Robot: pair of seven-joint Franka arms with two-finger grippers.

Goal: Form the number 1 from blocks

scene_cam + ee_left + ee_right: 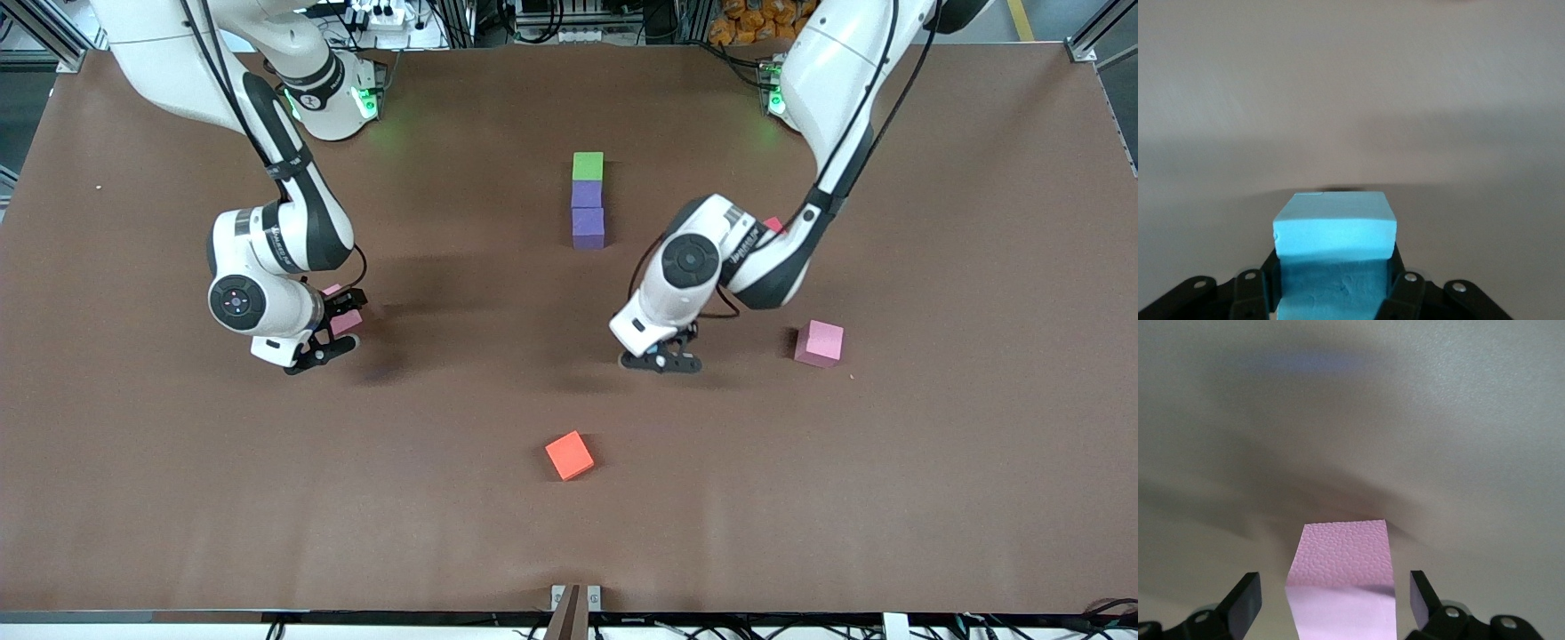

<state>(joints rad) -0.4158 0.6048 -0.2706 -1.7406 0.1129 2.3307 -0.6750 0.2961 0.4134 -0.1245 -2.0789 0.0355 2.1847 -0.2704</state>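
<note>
Left hand (665, 358), front view: clenched low over mid-table. Green block (588, 165) heads a column with two purple blocks (588, 211); orange block (569, 455) lies nearest the camera.

Left wrist view: fingers grasp the light blue block (1335, 227); a skewed release would misalign the column.

Right wrist view: right hand (1328, 603) released, straddling a pink block (1341, 577).

No containers present.

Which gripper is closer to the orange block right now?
Left. The left gripper, shut on a light blue block, is just up-table of the orange block. The right gripper is open around a pink block, toward the right arm's end.
</note>
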